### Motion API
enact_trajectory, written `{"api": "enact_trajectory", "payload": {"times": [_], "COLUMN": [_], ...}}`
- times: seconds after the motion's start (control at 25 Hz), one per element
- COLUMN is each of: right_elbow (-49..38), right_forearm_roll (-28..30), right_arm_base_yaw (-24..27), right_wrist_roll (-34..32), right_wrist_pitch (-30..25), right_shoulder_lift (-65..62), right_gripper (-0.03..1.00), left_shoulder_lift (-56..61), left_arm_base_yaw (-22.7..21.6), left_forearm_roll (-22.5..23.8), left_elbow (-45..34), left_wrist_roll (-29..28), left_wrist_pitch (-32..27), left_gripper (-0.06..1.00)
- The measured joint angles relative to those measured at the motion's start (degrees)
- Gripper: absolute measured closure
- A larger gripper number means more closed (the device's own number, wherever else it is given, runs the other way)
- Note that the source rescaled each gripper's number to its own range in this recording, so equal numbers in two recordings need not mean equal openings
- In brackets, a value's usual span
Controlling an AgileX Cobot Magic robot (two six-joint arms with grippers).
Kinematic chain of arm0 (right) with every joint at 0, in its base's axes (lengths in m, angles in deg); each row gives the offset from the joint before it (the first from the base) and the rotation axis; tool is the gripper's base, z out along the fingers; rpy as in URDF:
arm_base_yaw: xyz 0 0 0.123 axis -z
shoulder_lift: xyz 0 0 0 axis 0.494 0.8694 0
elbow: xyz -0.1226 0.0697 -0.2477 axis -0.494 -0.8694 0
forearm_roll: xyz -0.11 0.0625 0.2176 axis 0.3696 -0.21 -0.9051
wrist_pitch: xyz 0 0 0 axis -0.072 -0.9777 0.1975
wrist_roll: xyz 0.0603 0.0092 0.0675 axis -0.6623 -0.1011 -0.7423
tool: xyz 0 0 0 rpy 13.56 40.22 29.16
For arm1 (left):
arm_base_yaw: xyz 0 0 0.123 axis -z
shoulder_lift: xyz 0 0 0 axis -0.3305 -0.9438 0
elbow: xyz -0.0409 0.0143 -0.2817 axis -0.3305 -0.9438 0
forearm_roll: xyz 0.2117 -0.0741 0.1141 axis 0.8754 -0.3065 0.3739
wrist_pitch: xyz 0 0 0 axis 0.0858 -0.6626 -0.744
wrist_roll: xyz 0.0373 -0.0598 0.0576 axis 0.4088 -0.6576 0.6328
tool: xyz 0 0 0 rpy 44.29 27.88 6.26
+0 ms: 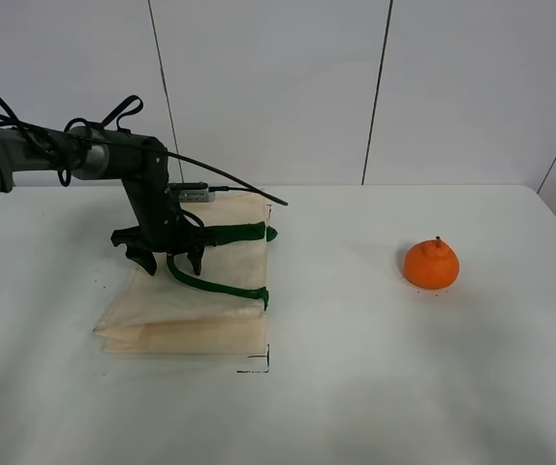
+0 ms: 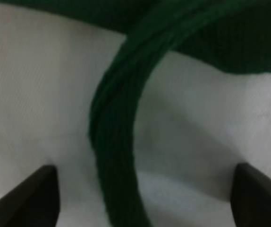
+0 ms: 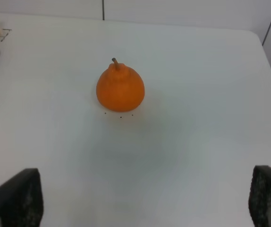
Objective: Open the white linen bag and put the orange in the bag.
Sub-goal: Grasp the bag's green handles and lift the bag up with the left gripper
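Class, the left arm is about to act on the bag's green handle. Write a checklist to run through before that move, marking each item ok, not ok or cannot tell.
1. Left hand open above the white linen bag: ok.
2. Green handle runs between its fingertips: ok.
3. Fingertips touching the cloth: cannot tell.
4. Bag mouth open: not ok, it lies flat.
5. Orange alone on the table, apart from the bag: ok.
6. Right hand open, empty, facing the orange: ok.
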Motion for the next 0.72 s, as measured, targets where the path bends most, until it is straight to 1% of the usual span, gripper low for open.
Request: {"api": "enact_trajectory", "payload": {"times": [0.04,0.12,0.16,0.24,0.28,0.32,0.36,0.44,0.6,0.72], "right_elbow": [0.0,0.0,0.0,0.0,0.0,0.0,0.0,0.0,0.0,0.0], "right_forearm_roll": [0.0,0.0,0.0,0.0,0.0,0.0,0.0,0.0,0.0,0.0], "right_arm_base_yaw": [0.0,0.0,0.0,0.0,0.0,0.0,0.0,0.0,0.0,0.0], "right_wrist_roll": [0.0,0.0,0.0,0.0,0.0,0.0,0.0,0.0,0.0,0.0], "right_wrist_pitch": [0.0,0.0,0.0,0.0,0.0,0.0,0.0,0.0,0.0,0.0], "right_shoulder_lift": [0.0,0.0,0.0,0.0,0.0,0.0,0.0,0.0,0.0,0.0], "right_gripper": [-0.03,-0.03,-0.03,-0.03,-0.03,-0.03,-0.03,-0.03,-0.03,-0.03], "left_shoulder_lift": [-0.1,-0.1,-0.1,-0.1,-0.1,-0.1,-0.1,0.1,2.5,6.0], "left_arm_base_yaw": [0.0,-0.1,-0.1,-0.2,-0.2,-0.2,-0.2,-0.2,-0.2,-0.2], "left_forearm_roll": [0.3,1.0,1.3,1.6,1.8,1.9,2.0,1.4,0.9,0.7], "left_elbow": [0.1,0.1,0.1,0.1,0.1,0.1,0.2,0.2,0.2,1.4], "left_wrist_roll": [0.0,0.0,0.0,-0.1,-0.1,-0.1,-0.1,-0.2,-0.2,-0.1], "left_wrist_pitch": [-0.1,-0.3,-0.4,-0.4,-0.5,-0.6,-0.7,-0.7,-2.2,-5.0], "left_gripper": [0.04,0.20,0.32,0.61,0.73,0.83,0.90,0.93,0.94,0.94]}}
